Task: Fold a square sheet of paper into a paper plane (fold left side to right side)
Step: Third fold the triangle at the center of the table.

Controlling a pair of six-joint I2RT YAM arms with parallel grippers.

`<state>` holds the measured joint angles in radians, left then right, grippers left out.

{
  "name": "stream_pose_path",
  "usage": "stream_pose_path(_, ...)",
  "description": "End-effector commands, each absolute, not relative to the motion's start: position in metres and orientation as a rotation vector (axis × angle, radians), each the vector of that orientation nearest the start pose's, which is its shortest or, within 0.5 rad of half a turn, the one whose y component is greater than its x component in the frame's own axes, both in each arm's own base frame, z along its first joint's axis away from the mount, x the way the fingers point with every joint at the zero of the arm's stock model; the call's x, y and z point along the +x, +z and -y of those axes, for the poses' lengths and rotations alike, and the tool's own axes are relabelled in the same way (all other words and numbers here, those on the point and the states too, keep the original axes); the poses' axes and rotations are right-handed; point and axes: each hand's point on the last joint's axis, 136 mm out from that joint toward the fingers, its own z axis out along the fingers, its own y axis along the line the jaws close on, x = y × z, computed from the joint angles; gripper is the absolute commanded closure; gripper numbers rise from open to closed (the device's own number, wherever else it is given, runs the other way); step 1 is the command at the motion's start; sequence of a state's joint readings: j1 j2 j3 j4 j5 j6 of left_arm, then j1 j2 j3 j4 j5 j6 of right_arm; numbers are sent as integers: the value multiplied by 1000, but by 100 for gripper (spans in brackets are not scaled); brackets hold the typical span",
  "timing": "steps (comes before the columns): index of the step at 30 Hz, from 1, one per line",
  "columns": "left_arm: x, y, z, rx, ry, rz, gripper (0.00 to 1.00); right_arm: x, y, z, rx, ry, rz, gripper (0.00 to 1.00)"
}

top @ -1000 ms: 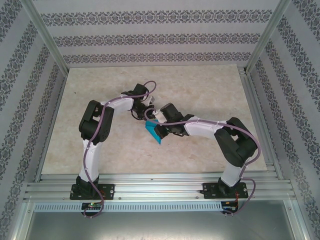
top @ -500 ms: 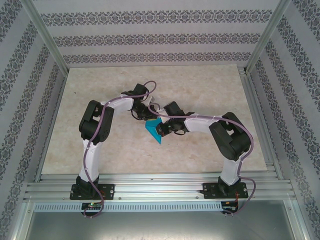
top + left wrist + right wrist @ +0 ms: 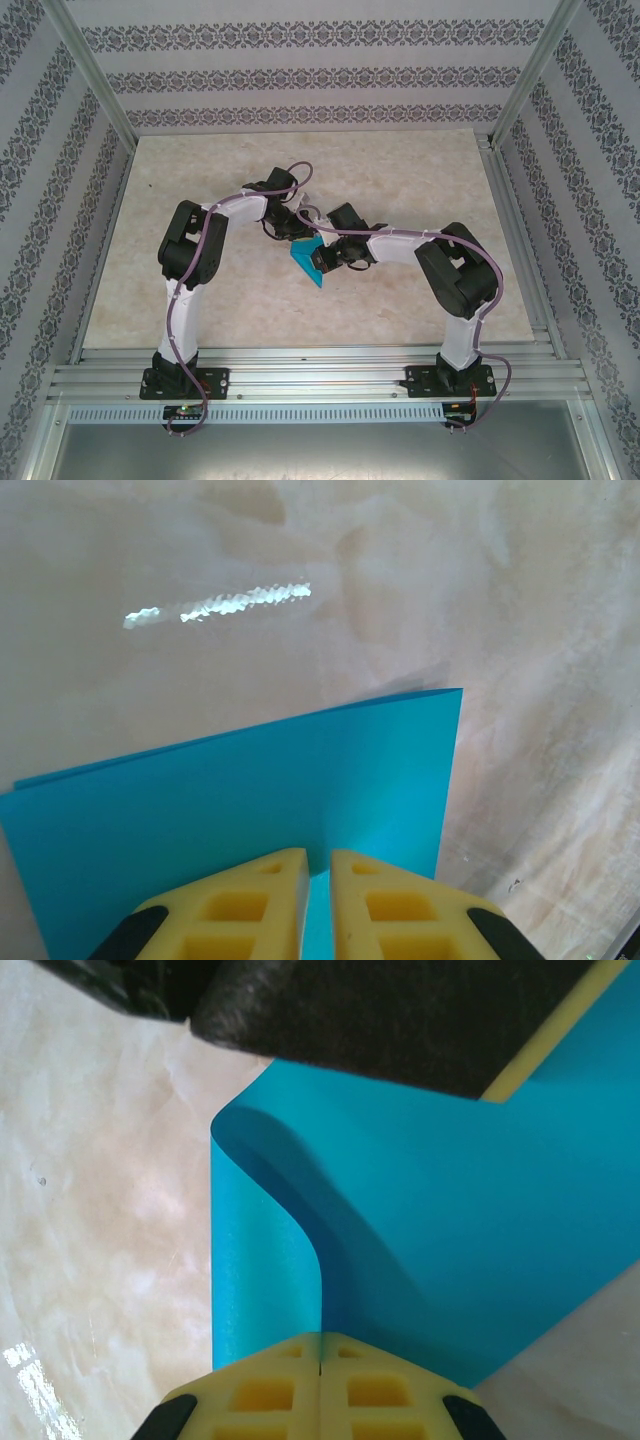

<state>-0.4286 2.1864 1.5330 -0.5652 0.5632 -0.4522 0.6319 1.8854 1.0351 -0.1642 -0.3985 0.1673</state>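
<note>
The square sheet of paper (image 3: pixel 307 264) is teal-blue and lies folded between the two grippers at mid-table. My left gripper (image 3: pixel 297 234) reaches its upper end from the left. In the left wrist view its yellow fingers (image 3: pixel 250 900) stand a narrow slit apart with teal paper (image 3: pixel 230 790) in the slit and a faint crease running ahead of it. My right gripper (image 3: pixel 322 256) comes in from the right. Its jaws (image 3: pixel 320 1345) are pressed together on the sheet's edge, and the paper (image 3: pixel 450 1230) curls away to both sides.
The beige marbled tabletop (image 3: pixel 400 160) spreads around the paper. Aluminium frame rails (image 3: pixel 300 362) run along the near edge, and patterned walls close in the left, right and back. The left gripper's dark body (image 3: pixel 380 1020) hangs close above the paper in the right wrist view.
The right arm's elbow has swung left and its gripper has edged slightly towards the paper's centre. The left arm and the paper stay about where they were.
</note>
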Motion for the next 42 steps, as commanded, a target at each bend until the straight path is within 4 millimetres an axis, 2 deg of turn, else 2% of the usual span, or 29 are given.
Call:
stream_pose_path(1,382,-6,278,128,-887,-3008,83,315,22,-310,-732,824,-2560,99)
stream_pose_path(28,380,-9,277,123,-876,-3013,83,316,33,-303,-672,817,-2527,99)
stream_pose_path(42,381,-6,278,124,-882,-3008,83,310,16,-302,-673,806,-2582,99)
